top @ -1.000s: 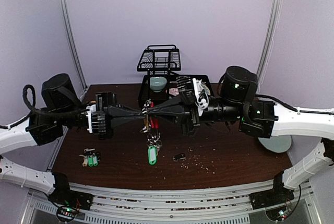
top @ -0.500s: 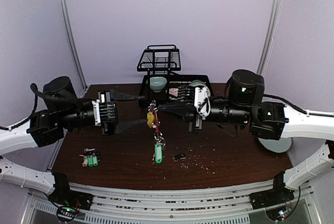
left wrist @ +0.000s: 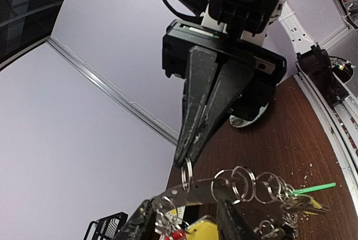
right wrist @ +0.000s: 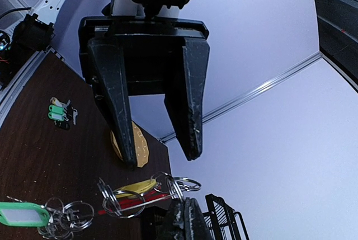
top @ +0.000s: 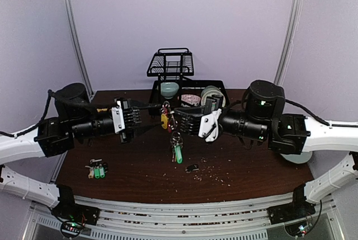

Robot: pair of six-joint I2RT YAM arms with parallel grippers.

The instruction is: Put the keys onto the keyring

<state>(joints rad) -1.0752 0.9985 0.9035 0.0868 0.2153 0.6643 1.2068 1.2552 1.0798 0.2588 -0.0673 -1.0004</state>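
The keyring point(top: 169, 118) hangs in the air above the table's middle, with a red arc, a yellow tag point(right wrist: 133, 187) and a green tag point(top: 178, 154) dangling lowest. My right gripper point(top: 175, 114) is shut on one end of it; in the left wrist view its fingertips point(left wrist: 182, 160) pinch a small ring on the metal band point(left wrist: 224, 188). My left gripper point(left wrist: 182, 217) is open, its fingers on either side of the band without closing on it. Loose keys point(top: 96, 170) with green tags lie on the table at the left, also in the right wrist view point(right wrist: 58, 113).
A black wire rack point(top: 170, 64) stands on a black tray point(top: 155, 95) at the back with a pale bowl point(top: 169, 89). A small dark piece point(top: 192, 168) and crumbs point(top: 212, 174) lie near the front. A white plate point(top: 296, 156) sits at the right edge.
My left gripper, shut at the keyring a second ago, has opened and let go. The right gripper has kept hold, and the keyring has shifted slightly right.
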